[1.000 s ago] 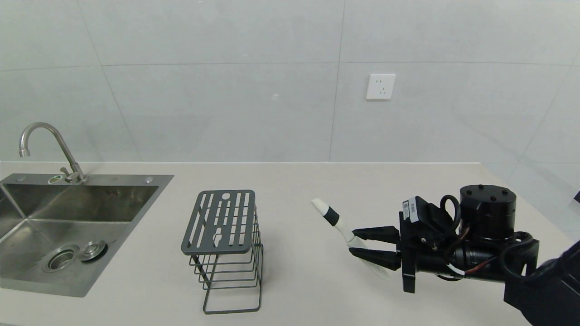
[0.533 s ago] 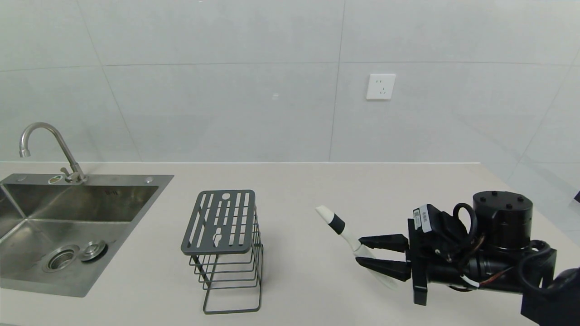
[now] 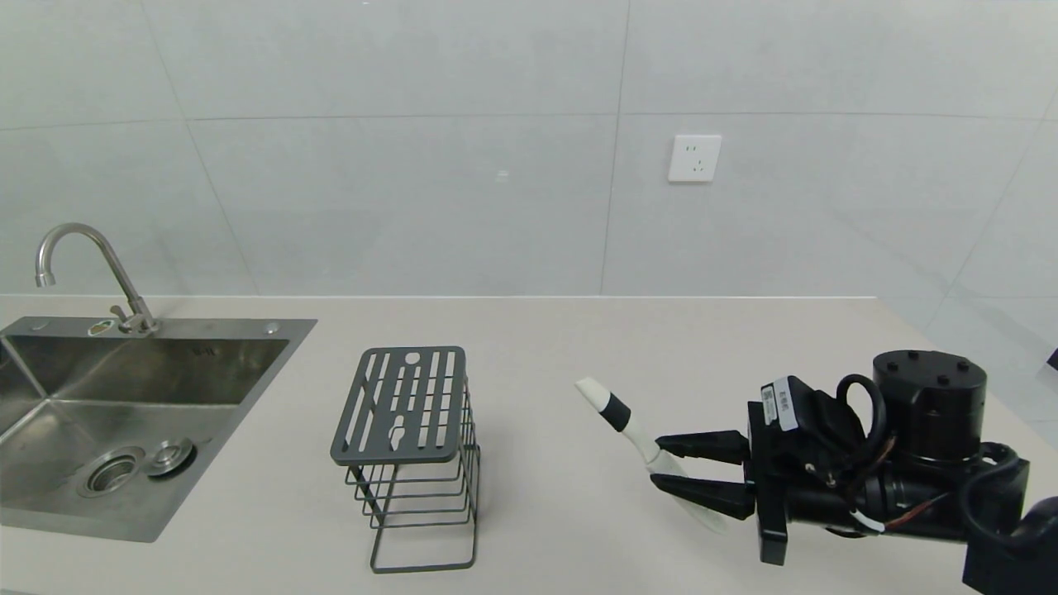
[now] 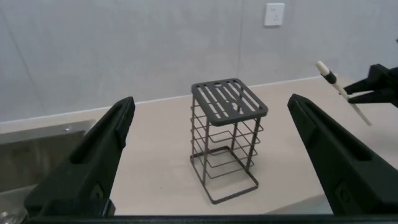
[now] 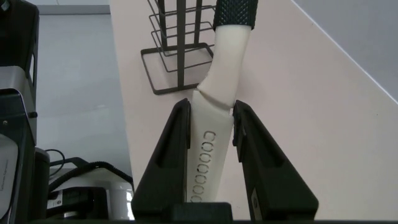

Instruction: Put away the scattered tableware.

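A white knife (image 3: 632,430) with a black band on its handle is held above the counter at the right. My right gripper (image 3: 657,463) is shut on it where blade meets handle, handle tip angled up and left. The right wrist view has the knife (image 5: 221,106) between the fingers (image 5: 177,130), pointing at the dark wire cutlery rack (image 5: 180,37). This rack (image 3: 405,413) stands mid-counter, slotted top, well left of the knife. My left gripper (image 4: 211,102) is open and holds nothing, facing the rack (image 4: 227,124) from the front; the knife (image 4: 339,87) shows far off.
A steel sink (image 3: 165,324) with a curved faucet (image 3: 83,264) occupies the counter's left end. A wall socket (image 3: 694,157) is on the tiled wall. Bare counter (image 3: 562,512) lies between rack and right gripper.
My right arm has drawn slightly right and toward the counter's front with the knife still in its grip. The rack has not moved.
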Tool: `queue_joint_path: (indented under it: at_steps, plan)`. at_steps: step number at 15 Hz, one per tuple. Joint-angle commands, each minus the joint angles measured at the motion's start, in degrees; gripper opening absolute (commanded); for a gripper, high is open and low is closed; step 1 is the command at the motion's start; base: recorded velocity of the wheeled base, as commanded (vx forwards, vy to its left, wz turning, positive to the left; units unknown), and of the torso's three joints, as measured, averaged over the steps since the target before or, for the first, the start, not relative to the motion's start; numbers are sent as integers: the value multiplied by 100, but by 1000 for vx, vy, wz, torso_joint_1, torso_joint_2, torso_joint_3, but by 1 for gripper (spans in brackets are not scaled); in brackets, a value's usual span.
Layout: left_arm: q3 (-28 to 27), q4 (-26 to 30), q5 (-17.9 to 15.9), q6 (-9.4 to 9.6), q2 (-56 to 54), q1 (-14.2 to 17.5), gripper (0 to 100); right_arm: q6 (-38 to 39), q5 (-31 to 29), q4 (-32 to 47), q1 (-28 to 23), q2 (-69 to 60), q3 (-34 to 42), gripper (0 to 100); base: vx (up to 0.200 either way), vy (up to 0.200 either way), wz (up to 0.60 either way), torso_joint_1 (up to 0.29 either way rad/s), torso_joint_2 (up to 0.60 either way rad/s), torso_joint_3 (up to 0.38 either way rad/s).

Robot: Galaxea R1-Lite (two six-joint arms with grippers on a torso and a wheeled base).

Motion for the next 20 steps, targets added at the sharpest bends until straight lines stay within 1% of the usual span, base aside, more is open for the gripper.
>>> queue_joint_path:
  at_steps: [1, 2, 3, 4, 5, 6, 7, 8, 9, 10, 11, 12, 13, 14, 15, 16, 17, 18, 20]
  plan:
    - [-234, -236, -100, 36, 1048, -662, 100, -8, -2, -15, 18, -95, 143, 0, 0, 0, 0, 0, 0, 0]
    - [-295, -518, -302, 27, 1461, -891, 100, -8, 7, -23, 18, -139, 143, 0, 0, 0, 0, 0, 0, 0]
    - [-304, -711, -425, 27, 1716, -961, 100, -8, 7, -23, 9, -174, 143, 0, 0, 0, 0, 0, 0, 0]
    - [-313, -1212, -733, 27, 2287, -1119, 100, -8, 7, -23, 18, -271, 143, 0, 0, 0, 0, 0, 0, 0]
    - [-313, -1599, -953, 27, 2727, -1233, 100, -8, 7, -23, 18, -376, 151, 0, 0, 0, 0, 0, 0, 0]
    - [-313, -1845, -1058, 27, 2991, -1286, 100, -8, 7, -23, 18, -429, 151, 0, 0, 0, 0, 0, 0, 0]
    - [-321, -2249, -1199, 27, 3421, -1365, 100, 1, 7, -23, 18, -508, 151, 0, 0, 0, 0, 0, 0, 0]
    - [-348, -2776, -1339, 19, 3957, -1506, 100, 1, 7, -23, 18, -613, 160, 0, 0, 0, 0, 0, 0, 0]
    - [-392, -3189, -1366, -34, 4450, -1638, 100, 1, 7, -32, 18, -675, 143, 0, 0, 0, 0, 0, 0, 0]
    - [-471, -3400, -1348, -122, 4827, -1646, 100, 1, 7, -23, 18, -754, 151, 0, 0, 0, 0, 0, 0, 0]
    - [-506, -3515, -1348, -307, 5091, -1646, 100, -8, -2, -23, 18, -789, 160, 0, 0, 0, 0, 0, 0, 0]
    - [-541, -3655, -1348, -641, 5328, -1682, 100, -16, -2, -32, 18, -877, 204, 0, 0, 0, 0, 0, 0, 0]
    - [-568, -3717, -1348, -843, 5416, -1734, 100, -16, -2, -32, 9, -930, 257, 0, 0, 0, 0, 0, 0, 0]
    - [-620, -3726, -1348, -1063, 5478, -1857, 100, -8, -2, -94, 9, -965, 318, 0, 0, 0, 0, 0, 0, 0]
    - [-708, -3734, -1348, -1238, 5539, -1936, 100, 10, -2, -217, 1, -965, 327, 0, 0, 0, 0, 0, 0, 0]
    - [-840, -3752, -1348, -1344, 5618, -2016, 100, 19, -2, -261, -8, -965, 310, 0, 0, 0, 0, 0, 0, 0]
    - [-1033, -3813, -1348, -1370, 5838, -2103, 100, 28, -2, -269, -17, -965, 283, 0, 0, 0, 0, 0, 0, 0]
    - [-1218, -4033, -1348, -1335, 6199, -2253, 100, 28, -10, -269, -17, -965, 283, 0, 0, 0, 0, 0, 0, 0]
    - [-1376, -4754, -1339, -1335, 6902, -2701, 100, 80, -10, -278, -43, -965, 283, 0, 0, 0, 0, 0, 0, 0]
